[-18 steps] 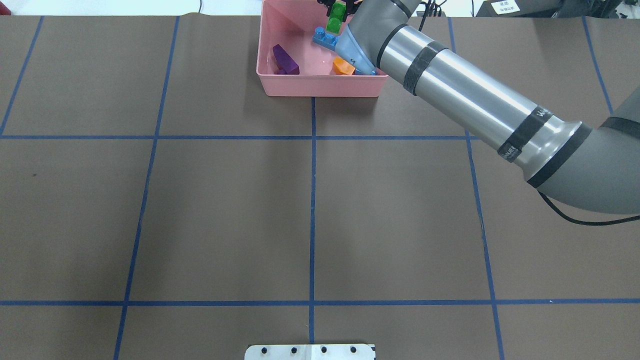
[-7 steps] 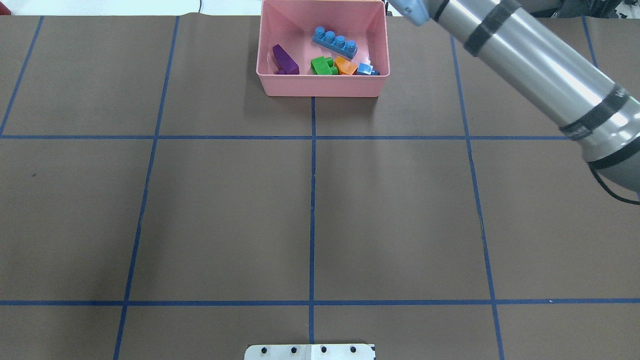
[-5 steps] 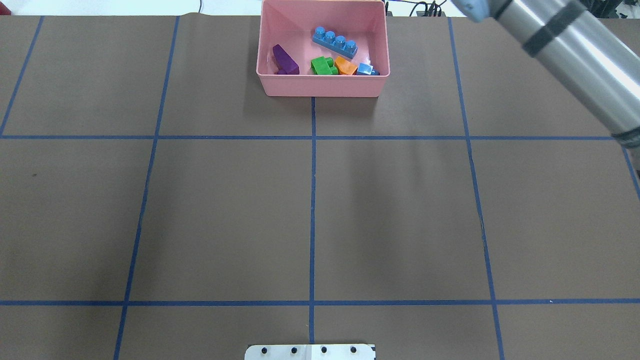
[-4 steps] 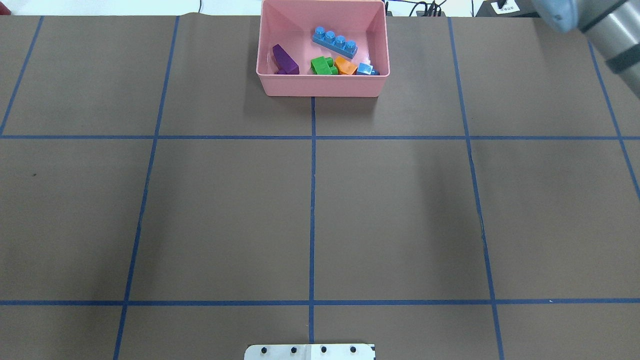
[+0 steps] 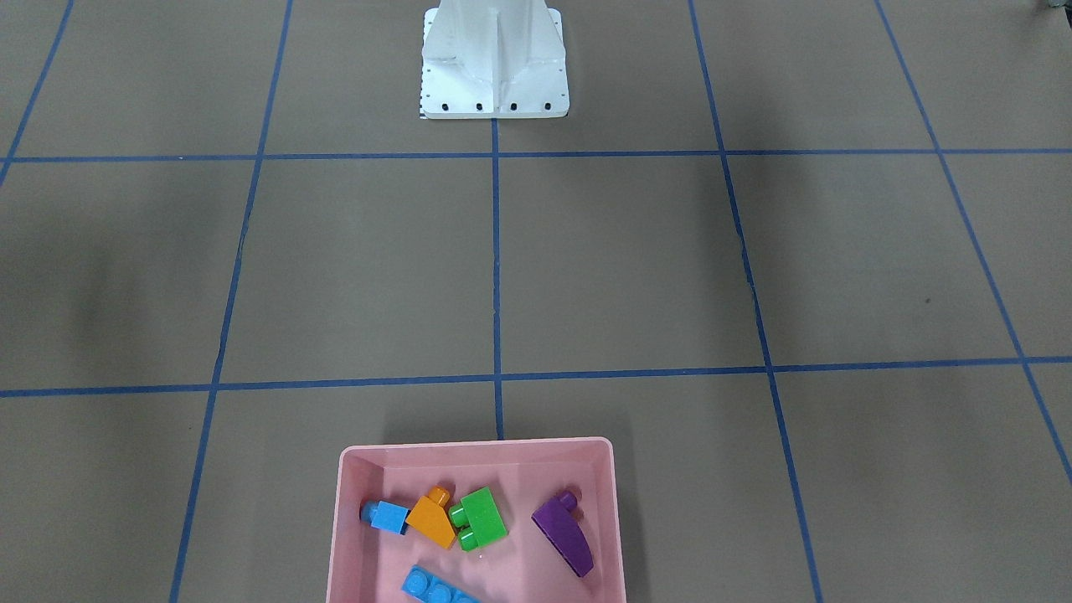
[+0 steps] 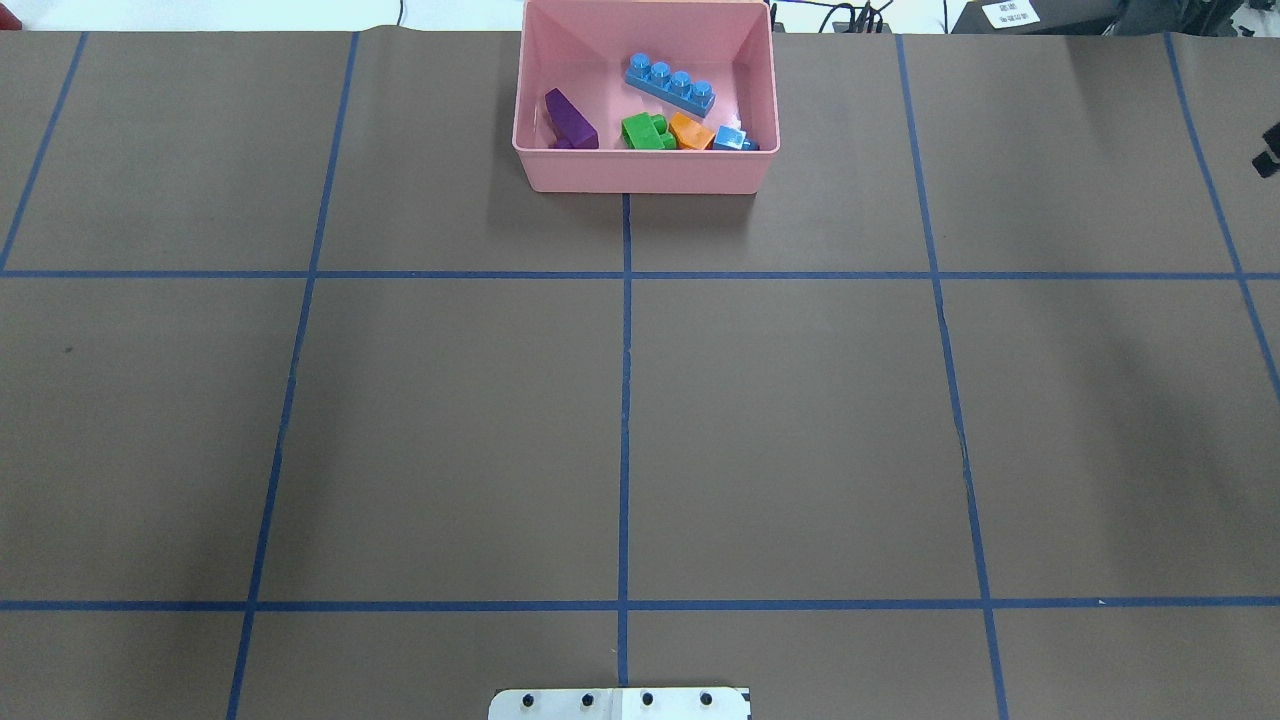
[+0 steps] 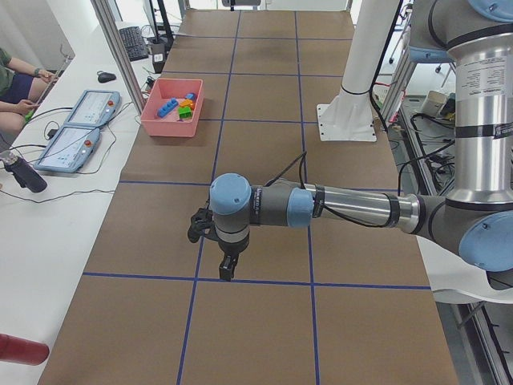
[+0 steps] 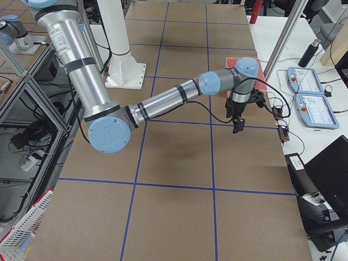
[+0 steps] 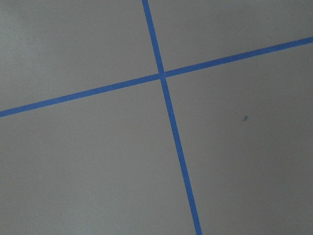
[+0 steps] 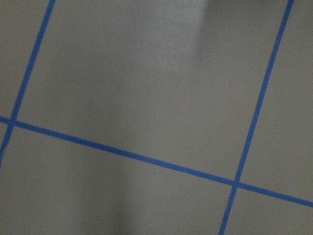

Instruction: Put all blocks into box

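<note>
Front-facing view: the box (image 5: 350,536) sits at the desk's (image 5: 636,268) edge far from the robot. It holds the small blue cube (image 5: 388,516), orange sloped block (image 5: 433,521), green block (image 5: 482,519) and purple wedge (image 5: 566,538), with the long blue bar (image 5: 437,589) by its far wall. No tool shows.

Overhead view: all five lie in the box, none on the desk; the bar lies slantwise.

Left side view: the left tool (image 7: 228,267) hangs over the desk, well apart from the box. I cannot tell whether it is spread or pressed together.

Right side view: the right tool (image 8: 237,126) hangs well away from the box, though the nearer of the two. I cannot tell its state either.

Wrist views: only desk and blue tape lines (image 9: 170,112). Nothing looks left to fetch.
</note>
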Available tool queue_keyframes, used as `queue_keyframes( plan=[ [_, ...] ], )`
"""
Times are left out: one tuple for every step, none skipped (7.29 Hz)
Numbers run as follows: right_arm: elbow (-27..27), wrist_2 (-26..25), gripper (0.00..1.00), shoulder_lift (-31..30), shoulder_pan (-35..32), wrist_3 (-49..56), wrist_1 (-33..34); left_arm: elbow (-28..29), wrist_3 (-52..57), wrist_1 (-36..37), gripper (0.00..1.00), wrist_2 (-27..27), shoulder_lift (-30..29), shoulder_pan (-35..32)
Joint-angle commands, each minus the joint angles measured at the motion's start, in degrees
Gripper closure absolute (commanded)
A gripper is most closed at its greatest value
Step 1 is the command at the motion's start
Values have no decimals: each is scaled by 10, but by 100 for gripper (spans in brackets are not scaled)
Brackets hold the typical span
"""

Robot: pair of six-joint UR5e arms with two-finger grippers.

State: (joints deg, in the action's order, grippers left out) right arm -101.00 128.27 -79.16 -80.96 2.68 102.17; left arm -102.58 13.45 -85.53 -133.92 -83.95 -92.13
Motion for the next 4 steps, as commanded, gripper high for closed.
queue_keyframes(
  plan=[
    [-62,-2,0,-136,-18,25,-43,-4,2,-1,0,-2,0,-5],
    [-78,0,0,-190,-26,25,-85,-4,4,-1,0,-4,0,-4],
    [-86,2,0,-218,-28,21,-95,-6,5,-1,0,-5,0,-4],
    [-86,2,0,-236,-30,17,-95,-6,5,-1,0,-5,0,-4]
  ],
)
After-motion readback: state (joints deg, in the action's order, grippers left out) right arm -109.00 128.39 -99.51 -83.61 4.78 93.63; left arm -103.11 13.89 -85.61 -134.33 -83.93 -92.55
